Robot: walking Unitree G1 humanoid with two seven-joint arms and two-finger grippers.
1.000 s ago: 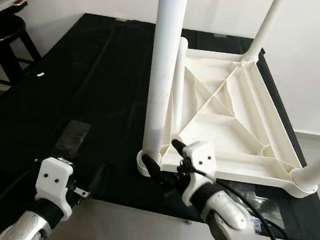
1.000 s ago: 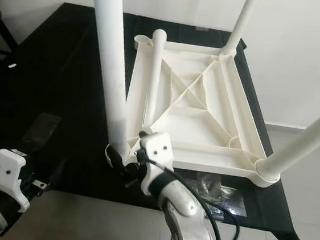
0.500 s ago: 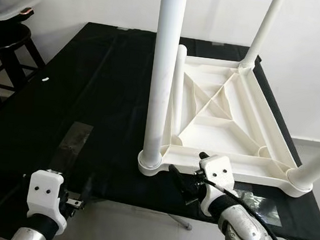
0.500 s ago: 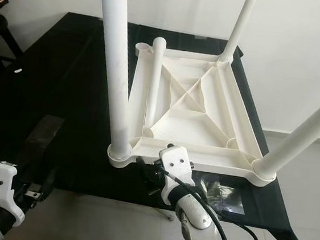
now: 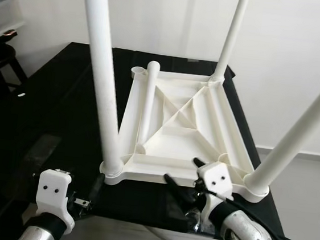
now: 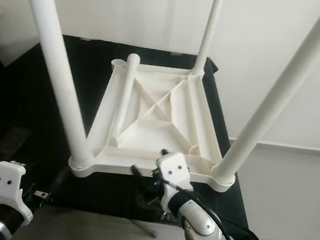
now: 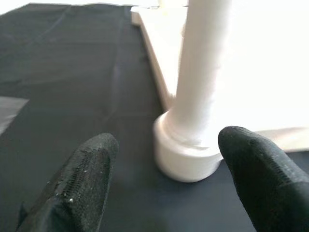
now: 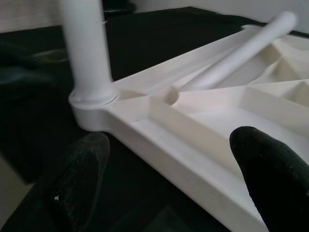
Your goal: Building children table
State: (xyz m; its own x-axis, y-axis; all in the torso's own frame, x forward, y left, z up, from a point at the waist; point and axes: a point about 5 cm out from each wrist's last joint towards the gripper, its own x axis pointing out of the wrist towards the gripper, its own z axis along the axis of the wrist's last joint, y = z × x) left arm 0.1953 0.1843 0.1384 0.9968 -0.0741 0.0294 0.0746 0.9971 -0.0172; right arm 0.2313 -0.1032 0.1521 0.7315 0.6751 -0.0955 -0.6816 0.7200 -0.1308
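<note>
Upturned tabletop [image 5: 182, 128] on black table [image 5: 52, 114], three legs [image 5: 100, 73] upright, fourth [image 5: 148, 104] lying loose, left gripper [image 7: 164, 193] and right gripper [image 8: 169, 188] spread, grasping nothing

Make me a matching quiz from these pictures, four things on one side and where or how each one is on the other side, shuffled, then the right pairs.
Things:
1. loose leg
2. near-left leg
3. tabletop
4. right gripper

States:
A. upside down on the black cloth
B. standing upright in its corner socket
C. open, just off the tabletop's near edge
D. lying slanted inside the ribbed underside

Pairs: 1-D, 2-B, 3-A, 4-C
</note>
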